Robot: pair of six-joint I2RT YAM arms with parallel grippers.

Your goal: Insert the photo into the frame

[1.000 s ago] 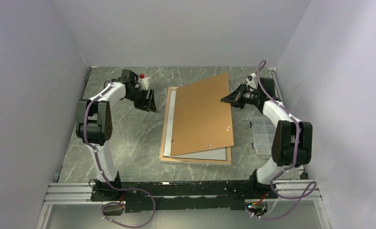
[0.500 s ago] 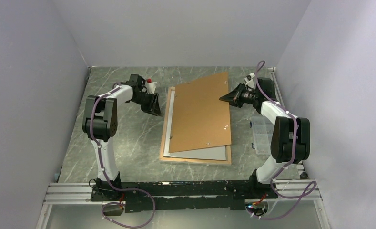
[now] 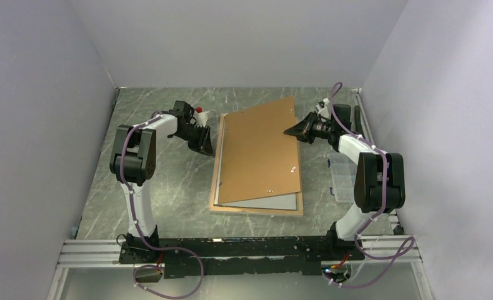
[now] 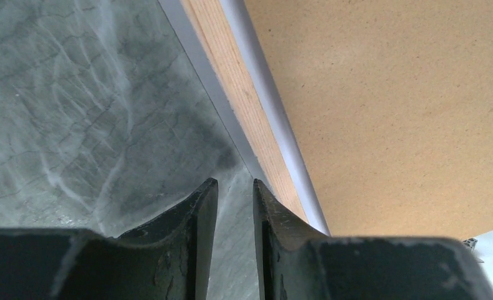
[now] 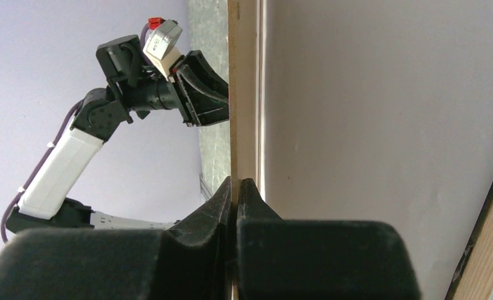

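R hand (image 3: 292,132) is pressed tight on the right edge of the brown backing board (image 3: 259,153), thin edge pinched btw its fingers; board's held side is up off the frame (image 3: 256,211) & skewed, far corner poking out past the far rail; frame lies back-up on the bench (image 3: 169,181), pale wood showing; a pale grey sheet (image 3: 281,202) sits in its recess, peeking out at near & left sides; we can't tell if that's the photo, printed face hidden. L hand (image 3: 207,149) is low by the frame's left rail, fingers nearly together w/ a slim gap, nothing btw them; clear plastic box (image 3: 341,178) sits at the bench's right edge.
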